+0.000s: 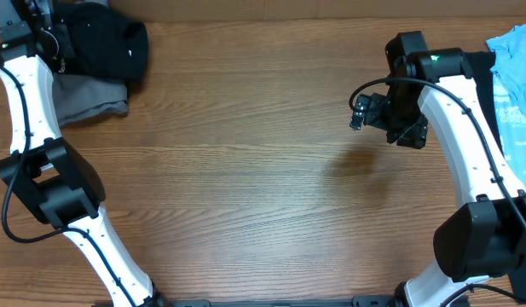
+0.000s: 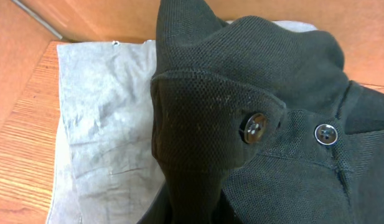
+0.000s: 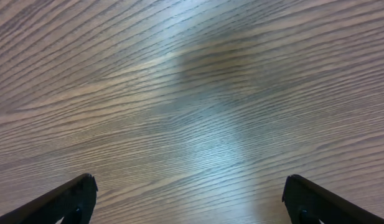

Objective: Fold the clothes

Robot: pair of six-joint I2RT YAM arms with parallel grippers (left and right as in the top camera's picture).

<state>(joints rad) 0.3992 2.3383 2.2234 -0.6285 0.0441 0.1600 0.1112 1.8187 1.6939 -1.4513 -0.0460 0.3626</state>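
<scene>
Black garment: far-left corner of table, atop grey cloth (two buttons visible).
Left claw: at same corner; together, on the black garment.
Right claw: apart, above table near right edge.

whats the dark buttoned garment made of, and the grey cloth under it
Dark button-front garment: looks like a matte piqué knit, likely cotton or a blend, given its fine dotted mesh texture. Flat grey cloth: a smoother, thin woven or fine jersey, creased; fibre unclear.
</scene>
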